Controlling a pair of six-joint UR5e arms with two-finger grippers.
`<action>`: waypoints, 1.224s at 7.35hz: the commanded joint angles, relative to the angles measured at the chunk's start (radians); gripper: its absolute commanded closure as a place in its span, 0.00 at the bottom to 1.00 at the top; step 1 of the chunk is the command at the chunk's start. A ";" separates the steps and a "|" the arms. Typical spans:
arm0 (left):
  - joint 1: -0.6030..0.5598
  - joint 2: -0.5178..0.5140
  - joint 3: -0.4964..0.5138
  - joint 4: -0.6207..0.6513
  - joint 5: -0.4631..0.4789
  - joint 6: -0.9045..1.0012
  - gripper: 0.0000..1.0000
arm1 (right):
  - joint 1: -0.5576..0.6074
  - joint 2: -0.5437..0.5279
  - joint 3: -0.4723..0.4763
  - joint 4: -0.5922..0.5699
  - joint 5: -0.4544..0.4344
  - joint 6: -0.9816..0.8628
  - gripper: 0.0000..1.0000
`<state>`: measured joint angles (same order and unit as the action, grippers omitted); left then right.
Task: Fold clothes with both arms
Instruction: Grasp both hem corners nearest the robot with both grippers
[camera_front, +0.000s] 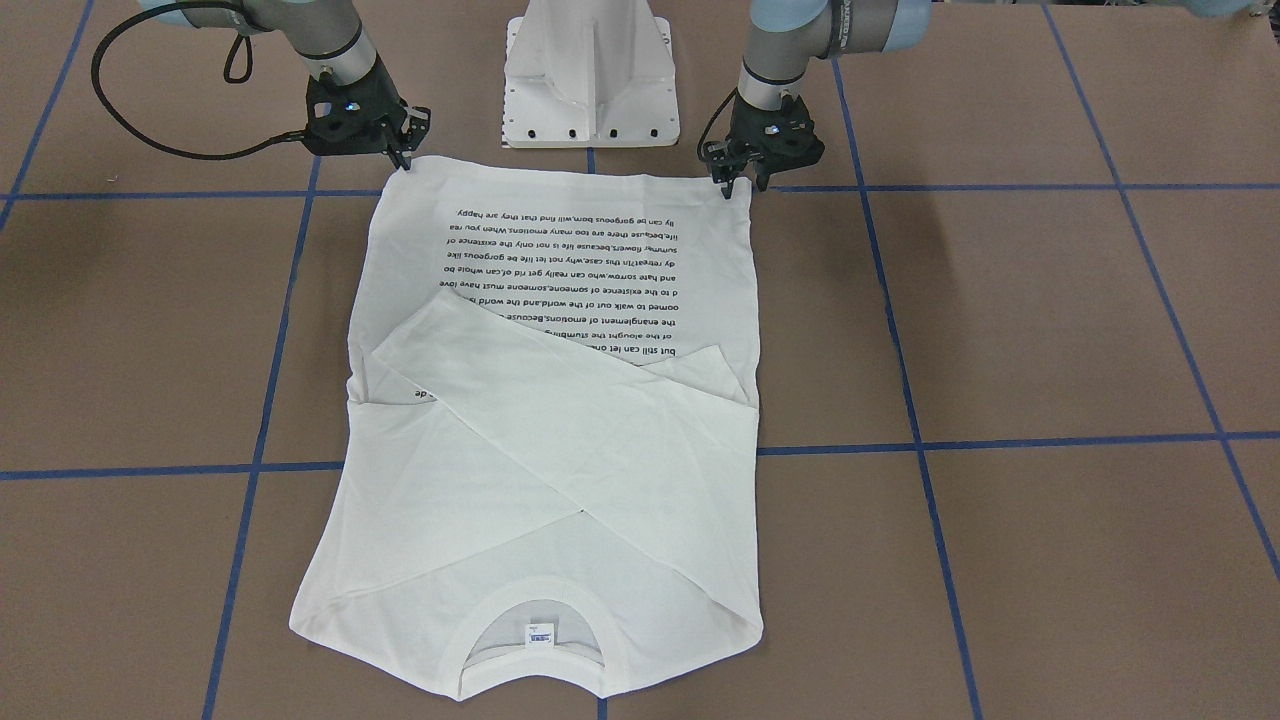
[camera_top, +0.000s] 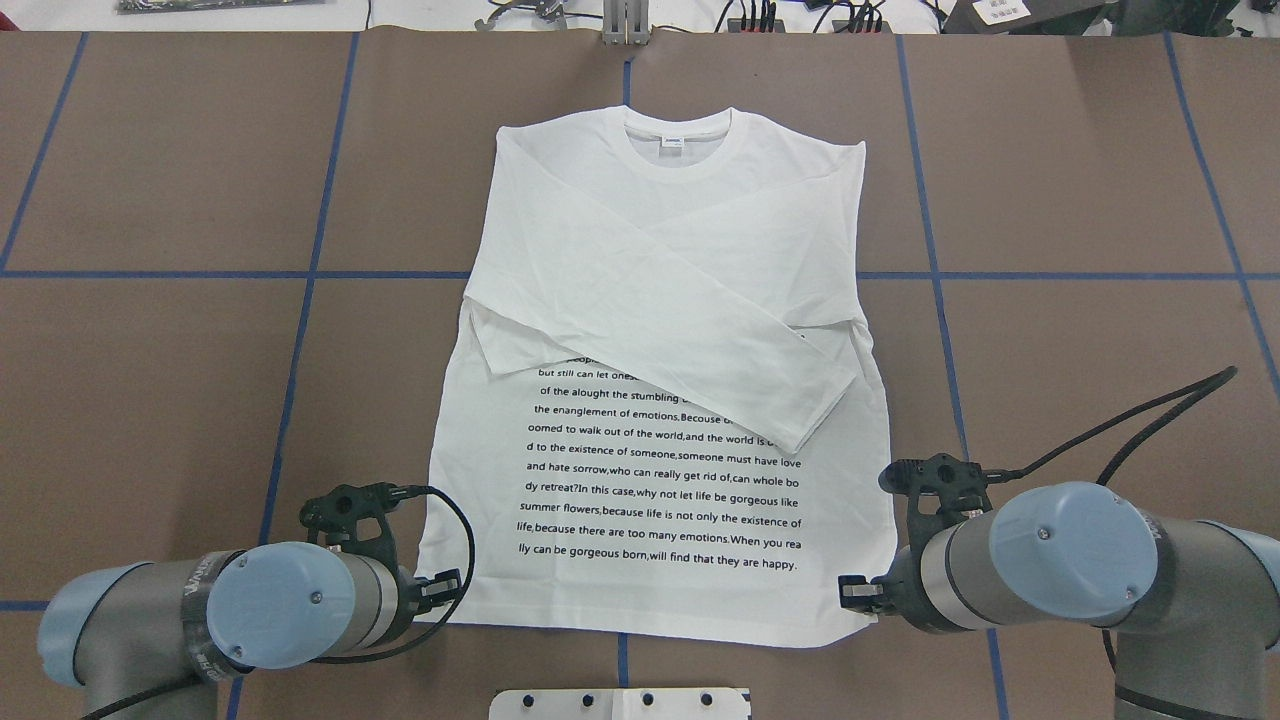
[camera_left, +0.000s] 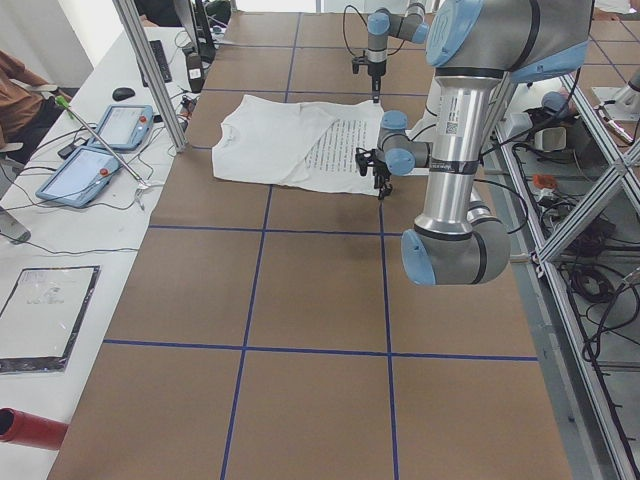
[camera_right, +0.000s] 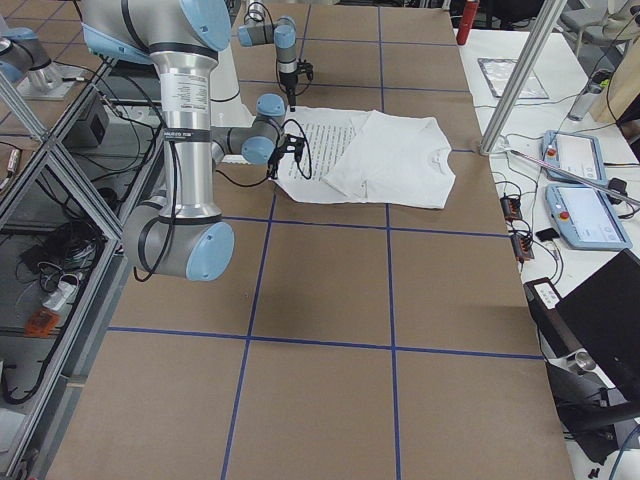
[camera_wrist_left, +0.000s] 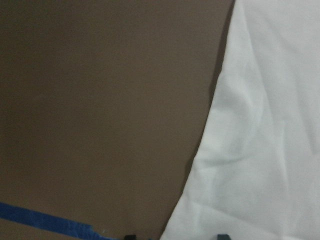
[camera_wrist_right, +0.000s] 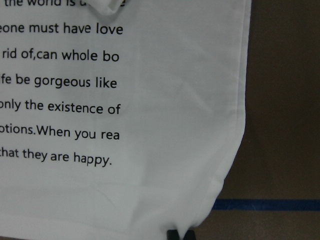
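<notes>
The white long-sleeved T-shirt (camera_top: 660, 330) lies flat on the brown table, text side up. Its collar (camera_top: 675, 135) points away from me, and both sleeves are folded across the chest. My left gripper (camera_top: 440, 590) stands at the hem's left corner. The left wrist view shows its fingertips (camera_wrist_left: 222, 236) apart, open over the shirt's edge (camera_wrist_left: 260, 150). My right gripper (camera_top: 850, 592) stands at the hem's right corner. In the right wrist view its fingertips (camera_wrist_right: 172, 234) are close together on the corner of the hem (camera_wrist_right: 200, 200). In the front-facing view the left gripper (camera_front: 738, 182) and the right gripper (camera_front: 404, 160) touch the hem corners.
The white pedestal base (camera_front: 592, 80) stands just behind the hem, between my arms. Blue tape lines (camera_top: 300, 330) grid the table. Side benches carry tablets (camera_left: 100, 125) and metal posts (camera_right: 520, 70) beyond the table's far edge.
</notes>
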<state>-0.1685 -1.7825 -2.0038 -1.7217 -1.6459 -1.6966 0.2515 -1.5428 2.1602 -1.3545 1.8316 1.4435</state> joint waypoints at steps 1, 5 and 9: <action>0.001 -0.002 0.000 -0.001 -0.002 0.000 0.56 | 0.000 0.001 0.000 0.000 0.000 0.000 1.00; 0.001 -0.005 -0.018 0.001 -0.002 0.000 0.81 | 0.000 -0.003 -0.003 0.000 0.000 0.000 1.00; -0.002 -0.005 -0.154 0.095 -0.005 0.002 1.00 | 0.026 0.004 0.007 0.001 0.044 0.000 1.00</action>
<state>-0.1694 -1.7873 -2.0971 -1.6770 -1.6488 -1.6953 0.2591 -1.5413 2.1613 -1.3542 1.8419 1.4435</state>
